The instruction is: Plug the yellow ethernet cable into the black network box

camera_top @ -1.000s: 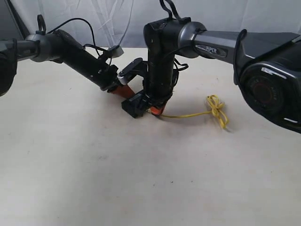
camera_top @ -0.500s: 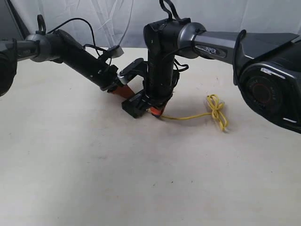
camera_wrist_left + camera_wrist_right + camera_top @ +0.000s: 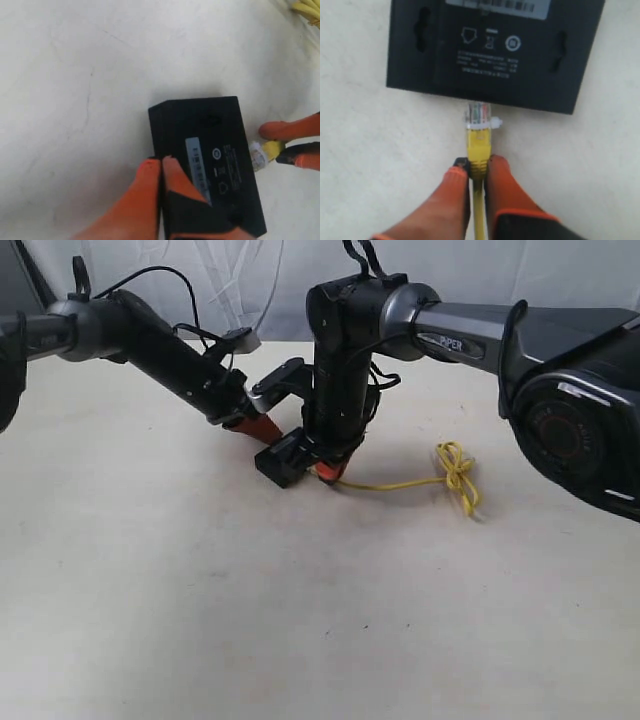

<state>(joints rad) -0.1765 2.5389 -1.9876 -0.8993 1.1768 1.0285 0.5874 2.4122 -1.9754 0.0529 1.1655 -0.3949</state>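
Two pincers (image 3: 161,162) (image 3: 477,166) touch box (image 3: 200,130) and cable (image 3: 479,140)

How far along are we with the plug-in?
Done: left gripper rests closed against the black network box; right gripper holds the yellow ethernet cable behind its clear plug. In hand: plug tip sits at the box's edge. Left: insertion; the whole plug shows outside.

Tool (image 3: 161,164) on black network box (image 3: 200,127) edge
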